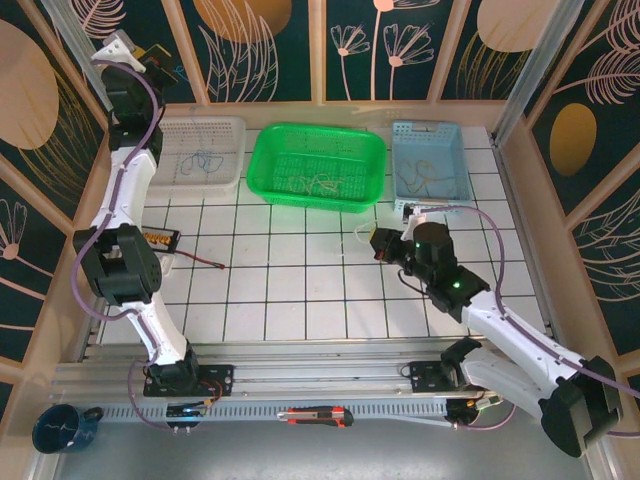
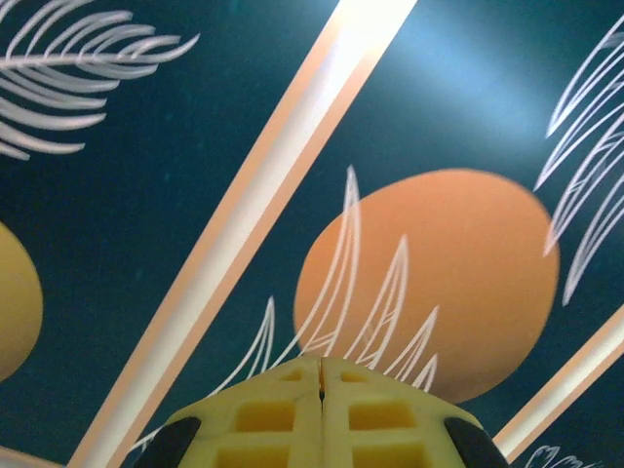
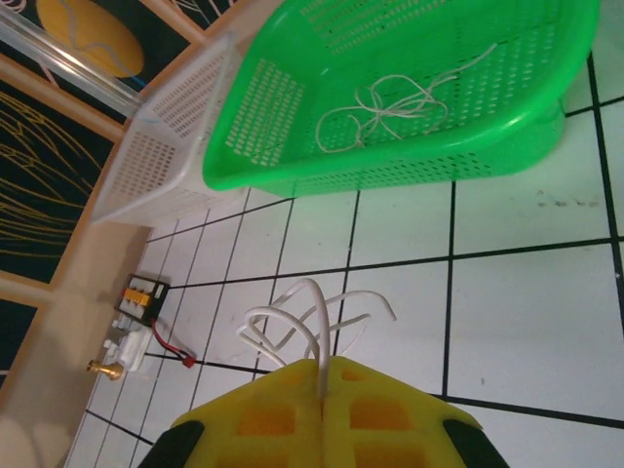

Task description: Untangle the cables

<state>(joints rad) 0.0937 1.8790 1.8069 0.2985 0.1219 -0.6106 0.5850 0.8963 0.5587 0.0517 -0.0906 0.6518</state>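
Observation:
My right gripper [image 3: 322,363] is shut on a pale grey cable [image 3: 310,317] whose loops curl out in front of the yellow fingers, well above the tiled table. From above, that gripper [image 1: 378,244] is mid-table in front of the green basket [image 1: 262,160], the cable [image 1: 360,238] at its tip. More pale cables [image 3: 390,102] lie in the green basket [image 3: 292,166]. A blue cable [image 1: 205,160] lies in the white basket [image 1: 170,128], and a tan-yellow one [image 1: 425,178] in the blue basket [image 1: 400,135]. My left gripper [image 2: 321,359] is shut on a thin blue cable, raised at the back left [image 1: 120,48] and facing the patterned wall.
A black box [image 1: 160,238] with a dark red-tipped lead [image 1: 200,262] lies at the table's left, beside the left arm. A box cutter [image 1: 318,415] rests on the front rail, and a dark mug [image 1: 62,428] stands at the near left corner. Wooden walls enclose the table.

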